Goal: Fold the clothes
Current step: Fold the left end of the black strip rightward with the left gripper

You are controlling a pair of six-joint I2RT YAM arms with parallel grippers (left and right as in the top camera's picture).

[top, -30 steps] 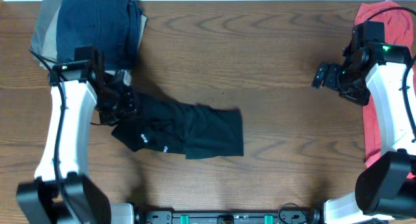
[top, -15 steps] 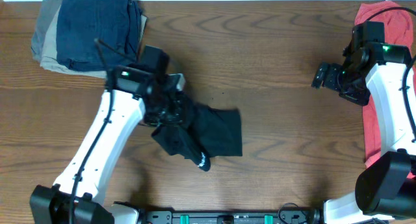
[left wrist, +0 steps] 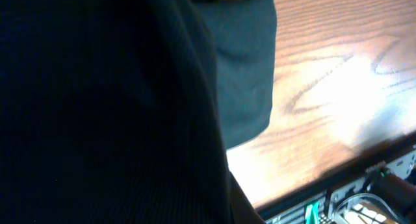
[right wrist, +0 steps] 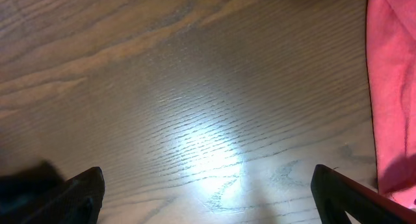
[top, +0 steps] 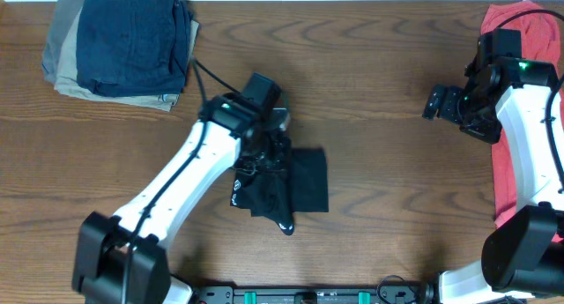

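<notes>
Locate the left tool (top: 271, 157) at the middle of the brown wood-grain surface (top: 397, 189), holding up the black ribbed fabric garment (top: 295, 185). Its jaws are nearly shut on the garment; in the left wrist view the garment (left wrist: 97, 113) fills nearly the whole picture and hides both fingers. The garment hangs bunched beneath the tool, with a flat squared portion spread to one side and a narrow end trailing toward the near edge.

Locate the right tool (top: 436, 101) near the right side, above bare wood. Its dark fingertips (right wrist: 78, 193) stand wide apart with nothing between them.

Note the red cloth (top: 505, 176) along the right edge, and the folded dark navy garment (top: 128, 35) stacked on a folded beige garment (top: 60, 53) at the far left corner
</notes>
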